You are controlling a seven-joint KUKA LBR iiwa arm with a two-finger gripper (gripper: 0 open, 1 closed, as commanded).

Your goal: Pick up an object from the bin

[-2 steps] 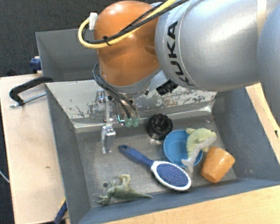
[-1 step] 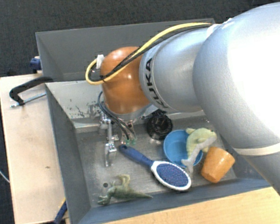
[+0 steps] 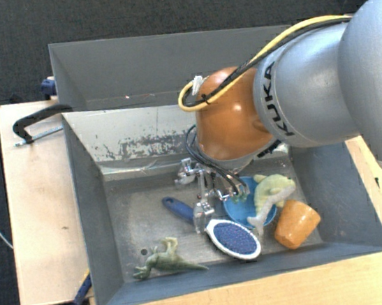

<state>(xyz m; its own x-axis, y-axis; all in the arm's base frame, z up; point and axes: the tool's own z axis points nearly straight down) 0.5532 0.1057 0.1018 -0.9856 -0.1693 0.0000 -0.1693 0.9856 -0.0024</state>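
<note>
Closest to the lens, the grey arm is reaching in from the right and covering much of the right half of the bin. Its orange cover is hanging over the back of the floor, with a yellow cable looping across the top of it. Below the cover, the metal gripper is pointing down into the middle of the bin. I cannot tell whether it is released or clenched, since its metal parts are blending into the grey floor under the cover's shade.

Right beneath it a brush is lying aslant. Its oval white head with blue bristles is sitting toward the front wall. Its blue handle is running up and to the left, passing under the gripper. The gripper's lower end is sitting where the handle meets the head, but I cannot tell whether it is touching the brush or hanging just above it.

Other things are crowding in on the right. A blue dish is lying just behind the brush head, partly hidden by the gripper. A pale green soft toy is draping over the dish's right edge. An orange cup is lying on its side just beside the brush head, near the front right corner. Well apart from these, at the front left, a green dinosaur is lying near the front wall, with bare floor between it and the brush handle.
</note>
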